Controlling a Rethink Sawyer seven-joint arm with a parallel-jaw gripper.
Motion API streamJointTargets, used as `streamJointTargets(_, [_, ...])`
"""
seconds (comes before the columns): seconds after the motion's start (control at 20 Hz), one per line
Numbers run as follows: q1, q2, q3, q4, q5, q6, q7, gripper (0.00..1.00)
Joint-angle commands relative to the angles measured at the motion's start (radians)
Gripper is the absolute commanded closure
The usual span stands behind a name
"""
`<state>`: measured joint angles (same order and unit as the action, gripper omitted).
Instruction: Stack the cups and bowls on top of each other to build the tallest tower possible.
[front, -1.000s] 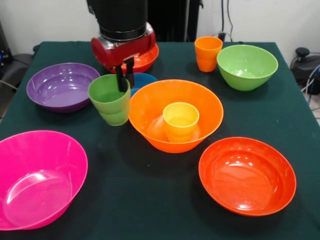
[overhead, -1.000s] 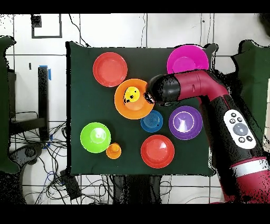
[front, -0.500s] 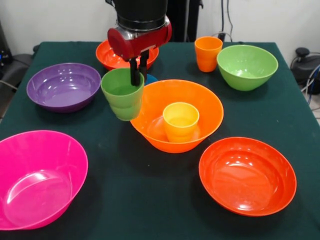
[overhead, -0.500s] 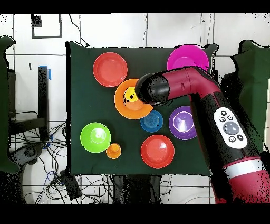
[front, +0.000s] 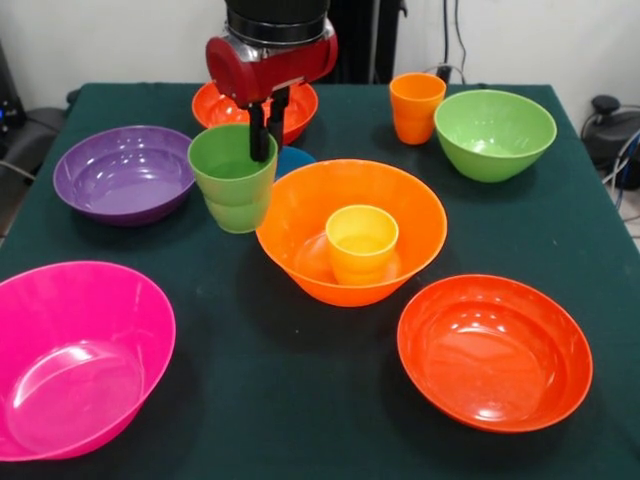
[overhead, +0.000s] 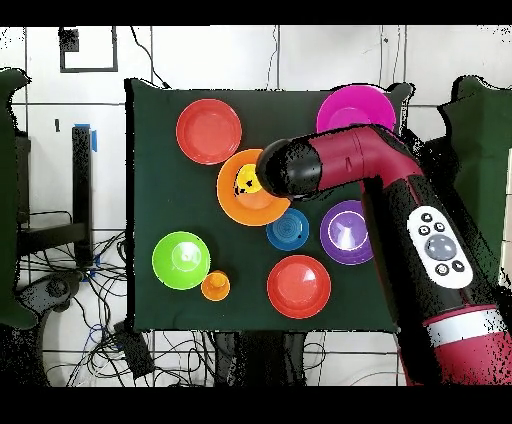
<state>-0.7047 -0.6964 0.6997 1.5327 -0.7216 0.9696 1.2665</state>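
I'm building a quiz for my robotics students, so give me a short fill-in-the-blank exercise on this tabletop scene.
1. The gripper holds the ____ cup by its rim.
2. The yellow cup stands upright inside the large light ____ bowl.
3. The orange cup stands on the table beside the lime ____ bowl.
4. In the front view, the pink bowl is the one nearest the ____.

Missing words: green; orange; green; camera

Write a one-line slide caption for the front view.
End effector grips green cup beside light orange bowl holding yellow cup.
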Motion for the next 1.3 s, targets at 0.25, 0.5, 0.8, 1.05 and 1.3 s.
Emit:
streamJointTargets(0.25, [0.020,0.019,-0.076,0.082,-0.011,0.009,-0.011,1.00])
streamJointTargets(0.5, [0.015,0.018,-0.074,0.104,-0.005,-0.010,-0.008,1.00])
streamJointTargets(0.8, [0.019,0.019,-0.071,0.110,0.000,-0.014,0.004,1.00])
streamJointTargets(1.05, [0.015,0.009,-0.071,0.135,-0.002,-0.037,0.019,1.00])
streamJointTargets(1.3, [0.018,0.012,-0.074,0.140,-0.006,-0.042,0.027,1.00])
